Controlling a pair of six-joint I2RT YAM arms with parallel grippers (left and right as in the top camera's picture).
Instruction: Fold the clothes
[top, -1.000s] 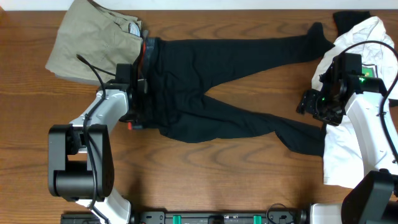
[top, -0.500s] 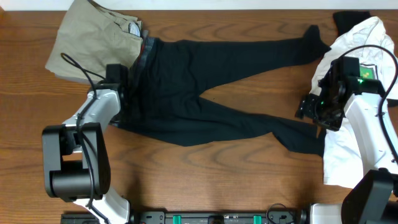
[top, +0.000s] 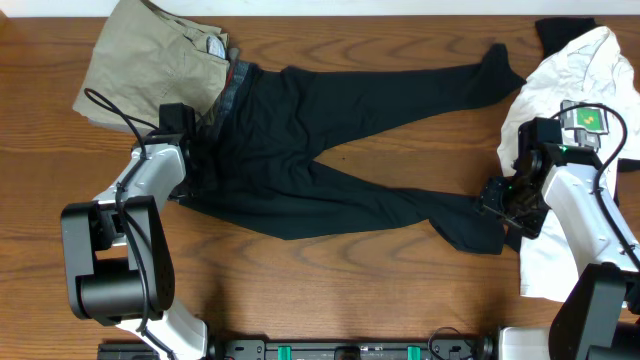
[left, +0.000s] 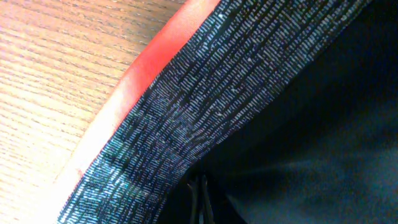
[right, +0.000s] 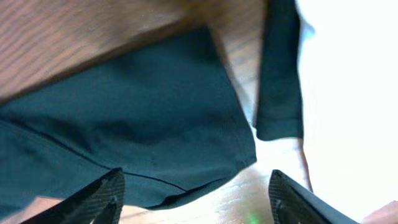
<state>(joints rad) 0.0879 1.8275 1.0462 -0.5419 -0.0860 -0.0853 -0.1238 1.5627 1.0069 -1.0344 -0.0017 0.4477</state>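
Lying flat across the table (top: 350, 300), the black trousers (top: 300, 130) are spread full length. The waistband (left: 205, 93) is at 9 o'clock and both legs run toward 3 o'clock in a narrow V. The upper leg (top: 400, 80) ends nr 2 o'clock. The lower leg (top: 400, 205) ends nr 4 o'clock, its hem (right: 205, 180) just beside a white T-shirt (top: 590, 70) heaped at the 3 o'clock edge. Beige trousers (top: 150, 65) are bunched at 10 o'clock, touching the waistband's far end.

Layout judged deliberate: cloth is flattened first so a leg end can be carried across to the waist. The waist end is prob. anchored so the garment isn't dragged when the far end is lifted.

Left gripper (top: 190, 160): set at the waistband's near corner, approx 8 o'clock, pressed together. Its closed fingertips show at the bottom centre of the wrist view, which is filled w/ grey band and red edge at close range. A pinch on the band is therefore judged likely.

Right gripper (top: 503, 200): fingers (right: 99, 196) spread wide and hung over the lower-leg hem, one either side of the cloth's end. Nothing is held. Contact w/ the fabric can't be told from either view.
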